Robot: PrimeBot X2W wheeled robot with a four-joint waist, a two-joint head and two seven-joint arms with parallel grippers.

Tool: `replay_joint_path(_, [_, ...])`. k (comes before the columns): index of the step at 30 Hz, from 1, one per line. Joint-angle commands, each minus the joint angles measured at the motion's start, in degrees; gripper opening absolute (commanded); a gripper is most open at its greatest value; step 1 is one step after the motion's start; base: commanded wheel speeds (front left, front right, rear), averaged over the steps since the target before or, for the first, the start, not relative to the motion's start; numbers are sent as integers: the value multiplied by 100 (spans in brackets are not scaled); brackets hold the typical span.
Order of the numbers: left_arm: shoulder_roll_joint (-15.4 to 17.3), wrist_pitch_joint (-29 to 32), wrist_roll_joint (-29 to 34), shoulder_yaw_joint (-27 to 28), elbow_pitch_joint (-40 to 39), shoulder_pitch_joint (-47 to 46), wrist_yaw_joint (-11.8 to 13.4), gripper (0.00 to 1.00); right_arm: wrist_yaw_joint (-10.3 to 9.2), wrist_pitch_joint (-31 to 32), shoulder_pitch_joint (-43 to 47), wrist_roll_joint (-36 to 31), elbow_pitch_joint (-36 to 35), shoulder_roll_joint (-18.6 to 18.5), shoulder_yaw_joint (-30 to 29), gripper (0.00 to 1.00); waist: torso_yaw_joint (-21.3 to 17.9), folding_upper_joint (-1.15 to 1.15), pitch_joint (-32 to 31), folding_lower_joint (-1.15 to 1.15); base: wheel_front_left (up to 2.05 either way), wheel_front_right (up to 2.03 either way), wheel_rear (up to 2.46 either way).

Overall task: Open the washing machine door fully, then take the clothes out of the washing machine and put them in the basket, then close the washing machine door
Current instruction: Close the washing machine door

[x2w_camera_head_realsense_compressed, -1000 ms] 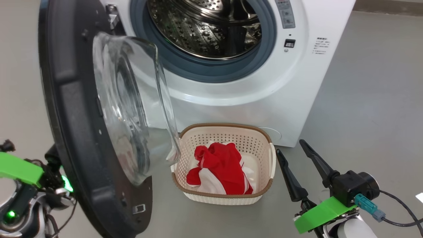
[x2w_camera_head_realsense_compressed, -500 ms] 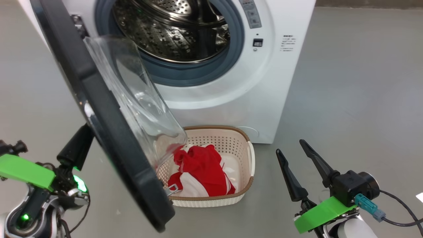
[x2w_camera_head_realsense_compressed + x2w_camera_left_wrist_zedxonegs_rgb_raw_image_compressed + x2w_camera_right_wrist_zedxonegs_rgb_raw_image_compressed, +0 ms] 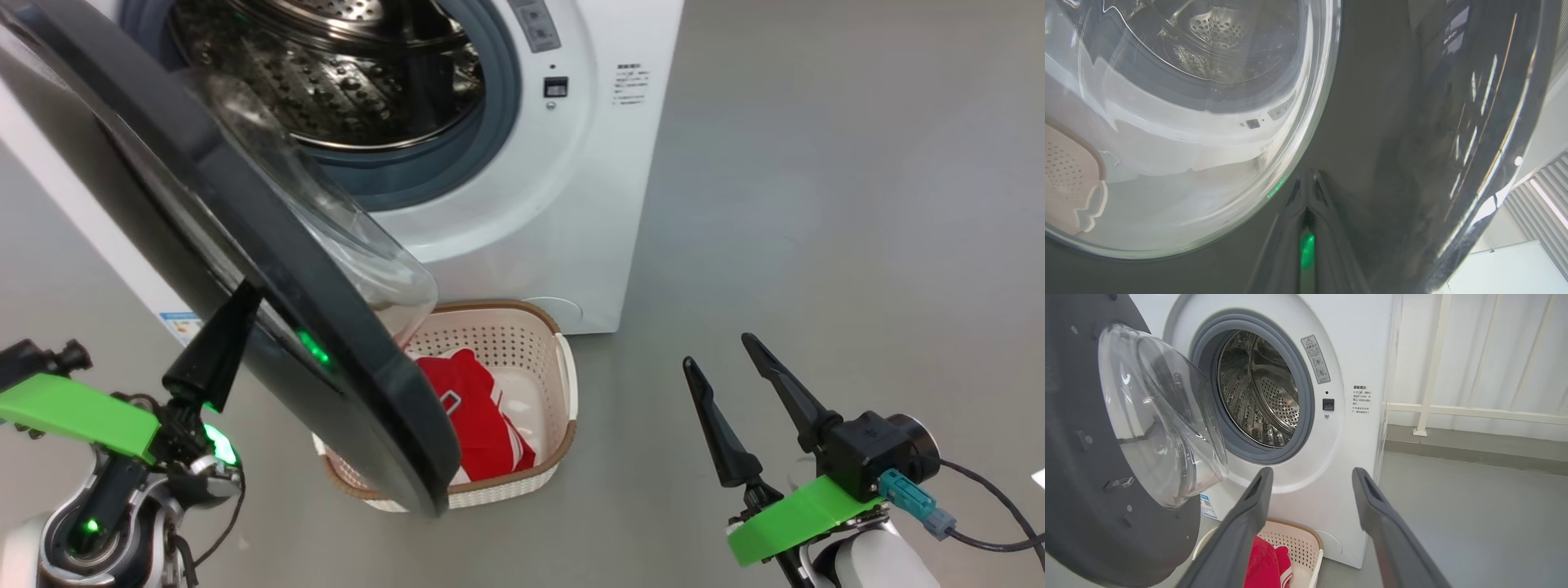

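The washing machine [image 3: 531,220] stands at the top, its steel drum [image 3: 326,73] showing no clothes. Its door [image 3: 277,278] hangs half swung, the black rim slanting over the basket [image 3: 490,309] on the floor in front. Red and white clothes [image 3: 478,408] lie in the basket, partly hidden by the door. My left gripper [image 3: 243,296] is shut, its tips pressed on the door's outer face. In the left wrist view the left gripper [image 3: 1306,177] touches the glossy door [image 3: 1392,122] beside the glass. My right gripper [image 3: 718,353] hangs open and empty to the right of the basket.
Bare grey floor [image 3: 816,204] spreads to the right of the machine. In the right wrist view a white railing [image 3: 1429,375] and curtained wall stand behind the washing machine [image 3: 1355,355], and my right gripper [image 3: 1312,473] points at the machine's white front.
The head camera has turned, sliding the scene left. The door has swung toward the machine's opening, with my left gripper following behind it. The right gripper has shifted and turned a little.
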Motion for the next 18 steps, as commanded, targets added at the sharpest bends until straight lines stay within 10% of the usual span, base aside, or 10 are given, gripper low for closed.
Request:
replay_joint_path(1, [80,8,-80,64,-126,-300,-134,0,28,-37,-273,-18,-162,12,121,100,-180,0,85,0,0,0,0])
replay_joint_path(18, [80,-564,-202,-237,281,-854,-442,0,28,-37,-374,-42,-260,12,103,100,-656,0,394,0,0,0,0])
